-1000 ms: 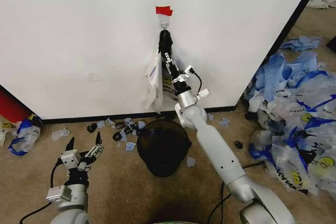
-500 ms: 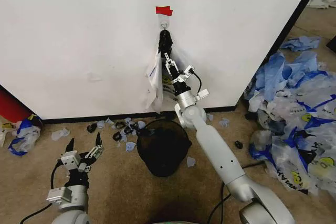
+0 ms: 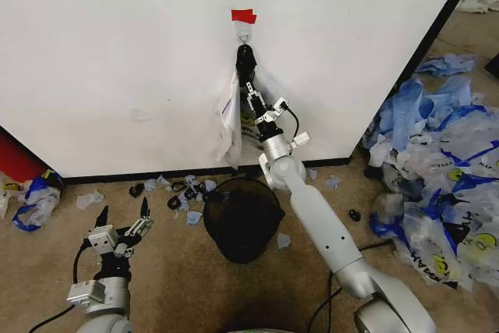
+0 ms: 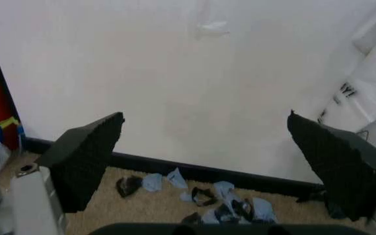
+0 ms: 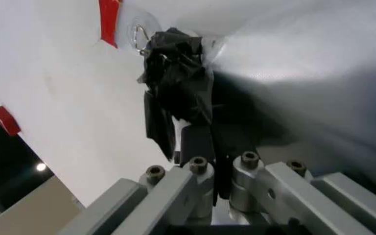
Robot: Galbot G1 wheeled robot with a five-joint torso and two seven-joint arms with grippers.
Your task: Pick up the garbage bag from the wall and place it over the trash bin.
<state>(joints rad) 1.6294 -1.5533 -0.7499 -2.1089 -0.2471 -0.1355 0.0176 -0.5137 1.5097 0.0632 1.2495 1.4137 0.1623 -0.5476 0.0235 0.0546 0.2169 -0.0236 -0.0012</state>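
While staying at about the same height, right gripper [image 3: 250, 90] has closed on the garbage bag [image 3: 231, 118].

Even bright light, soft shadows; left wrist view blurred, right wrist close-up soft.

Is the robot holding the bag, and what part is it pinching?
Yes. The right gripper pinches the garbage bag by its bunched dark handles below the hook. The left gripper holds nothing.

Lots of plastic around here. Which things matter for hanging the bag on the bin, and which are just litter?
Job:
garbage bag on the wall hook
trash bin
right gripper, at the bag's handles

Lying about:
blue bag pile
scraps by the baseboard
red object
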